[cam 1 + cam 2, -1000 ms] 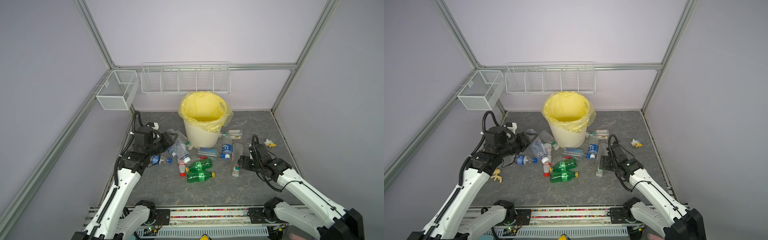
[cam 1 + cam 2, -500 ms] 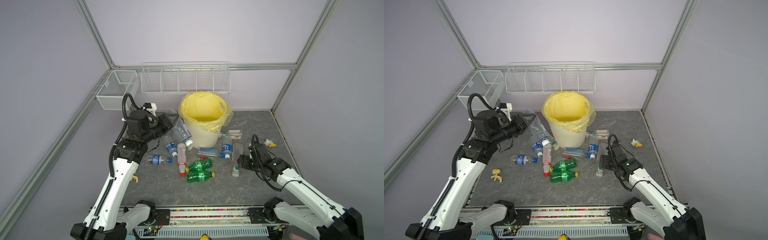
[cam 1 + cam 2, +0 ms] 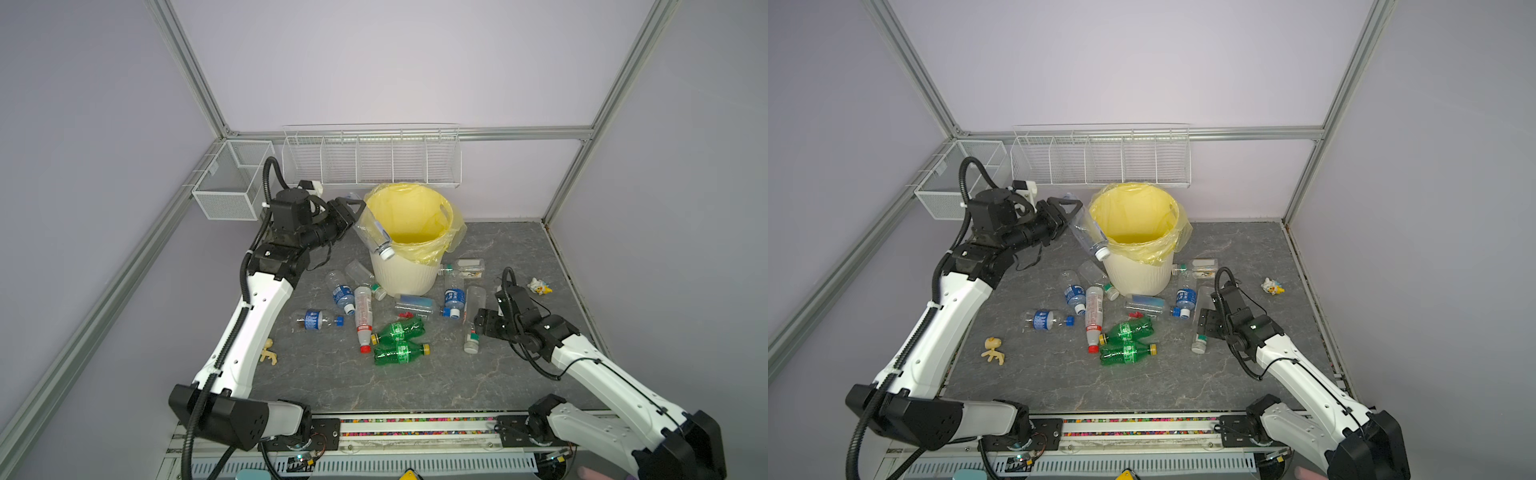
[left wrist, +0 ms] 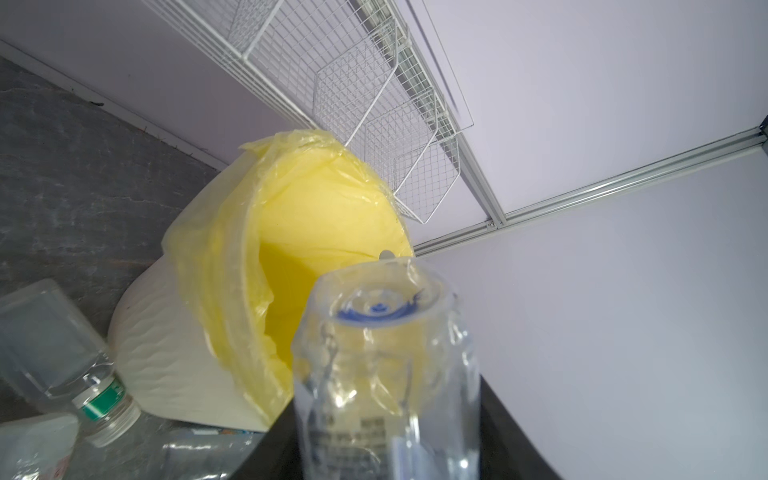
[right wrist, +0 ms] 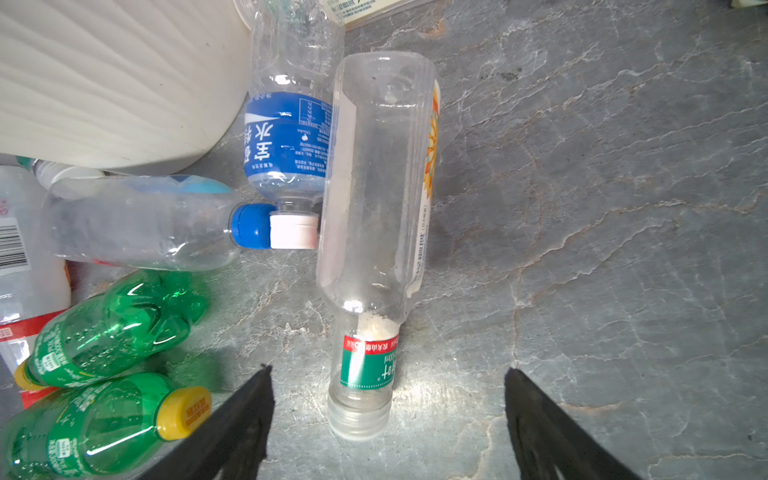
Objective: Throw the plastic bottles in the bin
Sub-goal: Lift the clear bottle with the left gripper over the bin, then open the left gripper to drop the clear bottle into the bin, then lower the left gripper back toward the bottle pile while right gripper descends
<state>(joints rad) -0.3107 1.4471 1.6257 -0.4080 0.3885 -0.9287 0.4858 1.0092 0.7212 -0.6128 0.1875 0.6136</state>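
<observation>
To my judgement, the step in hand is the drop of one bottle. The left claw (image 3: 352, 210) holds a clear bottle (image 3: 372, 232) by its body, the jaws narrow around it, raised at the left rim of the bin (image 3: 405, 278), which stands in the upper centre of both top views. This bottle is tilted, its white cap (image 3: 386, 252) low and toward the right, in front of the yellow bag (image 3: 432, 249). I cannot tell if it hangs above the opening or just outside the rim. In the left wrist view the clear bottle (image 4: 386, 374) fills the lower middle, and the open bin (image 4: 166, 353) lies left of it; I see no bottle inside. The right claw (image 5: 387, 370) is low over the desk (image 3: 332, 382) at the right of the frame. Its jaws are wide and empty, one on each side of the neck of a long bottle (image 5: 374, 187) that lies there, and they do not seem to touch it. The other bottles, among them two green bottles (image 3: 397, 353), lie on the desk in front of the bin, so most of the task is not yet done. Next, I think the left claw must be surely over the opening and then open. The right claw must go down and close on the long bottle.
</observation>
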